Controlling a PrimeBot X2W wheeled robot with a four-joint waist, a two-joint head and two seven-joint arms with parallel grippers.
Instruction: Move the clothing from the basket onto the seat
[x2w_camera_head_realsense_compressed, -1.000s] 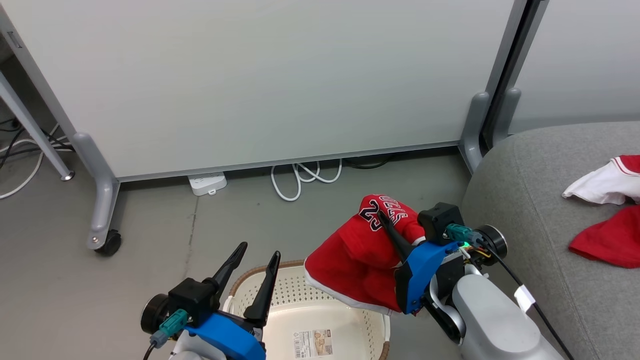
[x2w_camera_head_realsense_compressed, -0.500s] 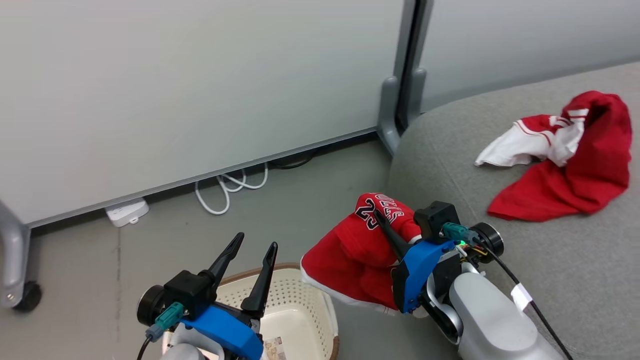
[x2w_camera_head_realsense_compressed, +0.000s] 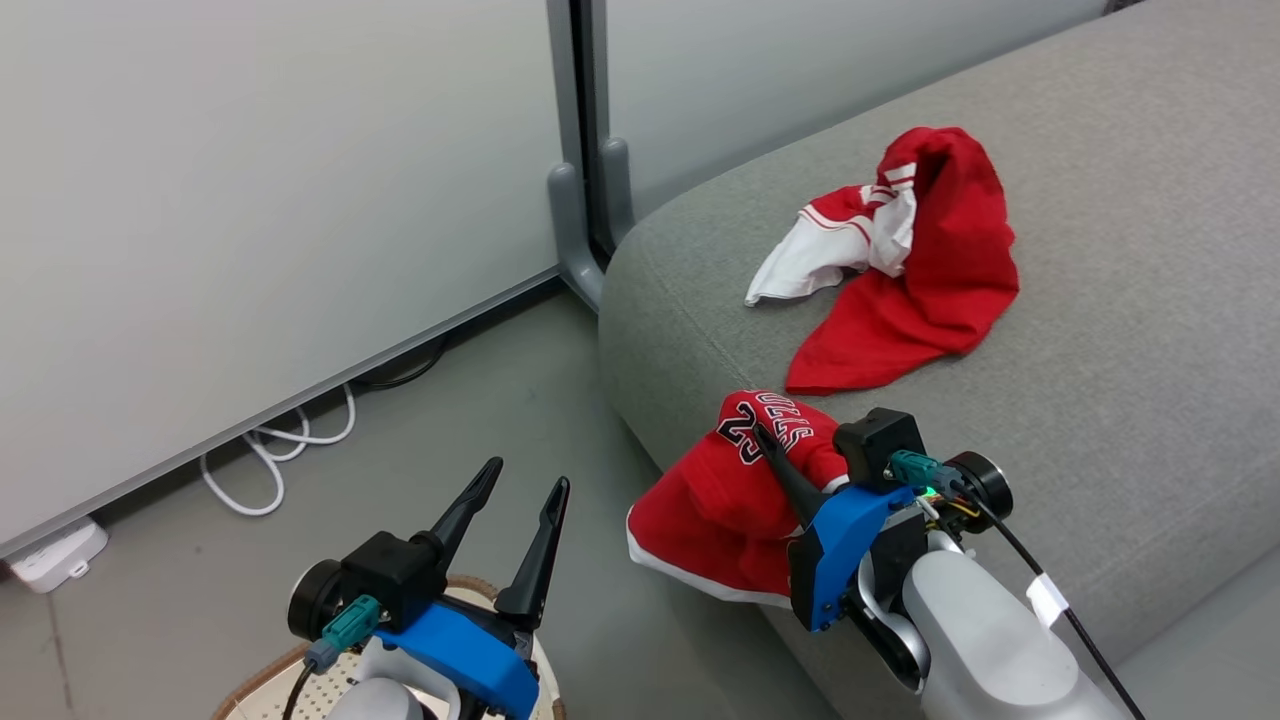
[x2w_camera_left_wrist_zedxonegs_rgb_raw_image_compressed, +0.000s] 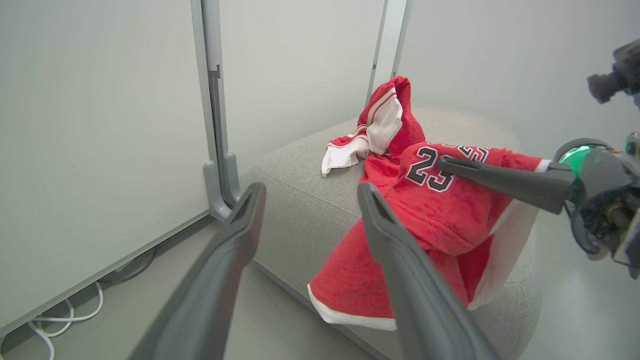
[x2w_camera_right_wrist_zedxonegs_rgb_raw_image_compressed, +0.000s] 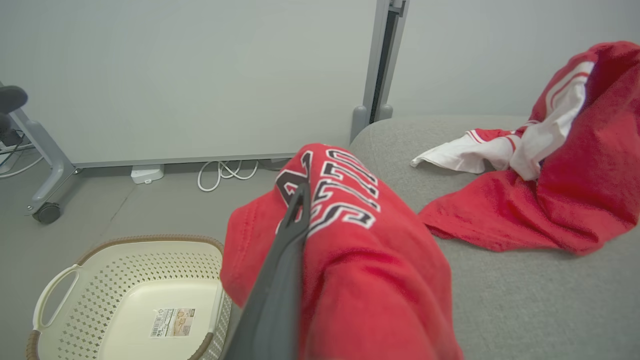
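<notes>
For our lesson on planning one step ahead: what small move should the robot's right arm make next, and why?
Probably carry the right gripper a little farther in over the sofa seat before opening. It is shut on the numbered jersey, which hangs at the seat's near edge, partly over the floor. The other garment already lies on the seat, and the basket looks empty.
</notes>
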